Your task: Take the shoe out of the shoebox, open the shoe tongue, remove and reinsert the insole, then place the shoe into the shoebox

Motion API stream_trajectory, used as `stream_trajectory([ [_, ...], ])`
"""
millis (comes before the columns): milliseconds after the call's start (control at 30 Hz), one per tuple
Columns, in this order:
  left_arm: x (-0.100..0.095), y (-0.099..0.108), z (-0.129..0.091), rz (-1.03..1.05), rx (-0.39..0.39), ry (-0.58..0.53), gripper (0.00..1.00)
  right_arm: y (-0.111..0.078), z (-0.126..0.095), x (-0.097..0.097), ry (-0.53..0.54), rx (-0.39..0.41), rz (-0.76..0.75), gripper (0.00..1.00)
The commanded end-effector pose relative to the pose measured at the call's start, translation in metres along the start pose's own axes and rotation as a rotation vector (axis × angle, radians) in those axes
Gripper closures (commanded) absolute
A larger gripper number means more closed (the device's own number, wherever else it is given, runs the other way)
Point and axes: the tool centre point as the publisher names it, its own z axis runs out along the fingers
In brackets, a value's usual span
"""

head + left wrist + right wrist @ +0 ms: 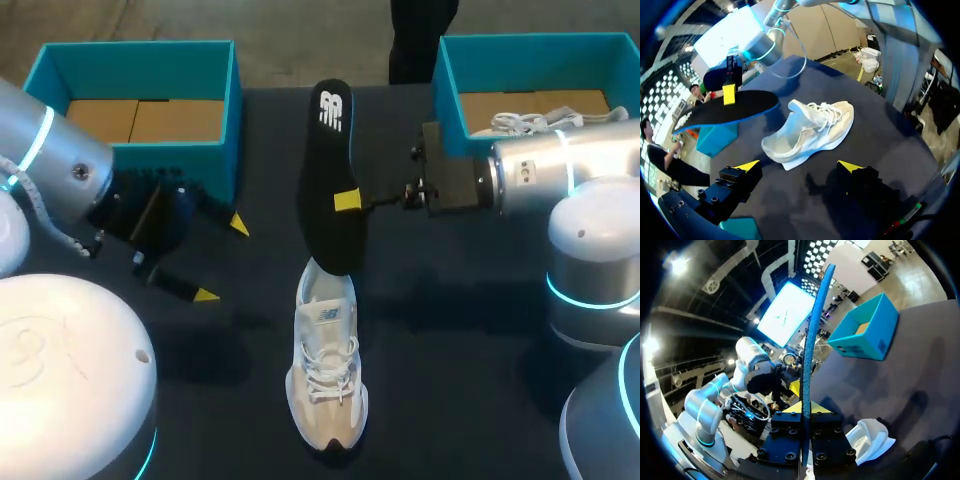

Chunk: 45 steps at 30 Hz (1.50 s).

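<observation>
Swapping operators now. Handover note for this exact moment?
Left pincer: open, holding nothing, raised over the table beside the left shoebox.
Right pincer: shut on the insole, which is in the air with one end near the shoe's heel.
Shoe: upright on the table, mid-front.
Right shoebox: something white with laces inside.
Done: shoe out, insole out.
Left: reinsert the insole, put the shoe into a shoebox.

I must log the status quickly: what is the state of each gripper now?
Left gripper: open, holding nothing.
Right gripper: shut on the insole.
</observation>
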Motion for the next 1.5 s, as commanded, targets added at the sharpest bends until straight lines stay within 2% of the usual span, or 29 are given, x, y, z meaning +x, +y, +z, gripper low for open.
stream_trajectory([
  [33, -0.010, 0.002, 0.013, -0.076, -0.072, 0.048, 0.00, 0.002, 0.010, -0.017, 0.034, -0.006, -0.052, 1.00],
  [300, -0.009, 0.008, 0.026, -0.175, -0.104, 0.082, 0.00, 0.008, 0.015, -0.028, 0.017, -0.014, -0.171, 1.00],
  [333, -0.009, 0.008, 0.029, -0.162, -0.125, 0.083, 0.00, 0.008, 0.015, -0.028, 0.017, -0.014, -0.171, 1.00],
  [867, -0.009, 0.008, 0.029, -0.162, -0.125, 0.083, 0.00, 0.008, 0.015, -0.028, 0.017, -0.014, -0.171, 1.00],
  [933, -0.009, 0.010, 0.036, -0.187, -0.123, 0.099, 0.00, 0.008, 0.017, -0.029, 0.039, -0.018, -0.191, 1.00],
  [1133, -0.009, 0.019, 0.054, -0.275, -0.186, 0.103, 0.00, 0.004, 0.024, -0.036, 0.054, -0.030, -0.266, 1.00],
  [1333, -0.001, 0.019, 0.065, -0.277, -0.199, 0.115, 0.00, 0.000, 0.027, -0.039, 0.066, -0.025, -0.311, 1.00],
  [1500, 0.006, 0.024, 0.077, -0.289, -0.244, 0.120, 0.00, -0.002, 0.034, -0.046, 0.090, -0.031, -0.313, 1.00],
])
